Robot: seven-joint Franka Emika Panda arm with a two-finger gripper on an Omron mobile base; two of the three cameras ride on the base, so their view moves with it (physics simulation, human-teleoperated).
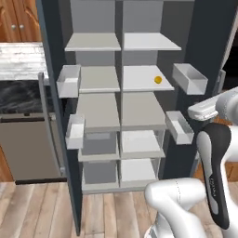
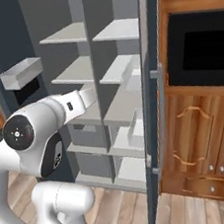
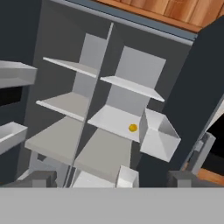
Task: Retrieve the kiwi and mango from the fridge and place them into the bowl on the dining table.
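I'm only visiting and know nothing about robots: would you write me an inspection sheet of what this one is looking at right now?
Surface: light grey shelves inside the open fridge, in two columns.
Job's things: mango lies on a right-column shelf, near its front right corner; kiwi, bowl, table: nothing seen.
Clutter: white door bins on both doors look empty.
Grippers: gripper open, holding nothing, facing the shelves, short of the mango.
Cables: nothing seen.
Surroundings: wooden cabinets with a dark oven right of the fridge; marble counter to its left; wood floor.
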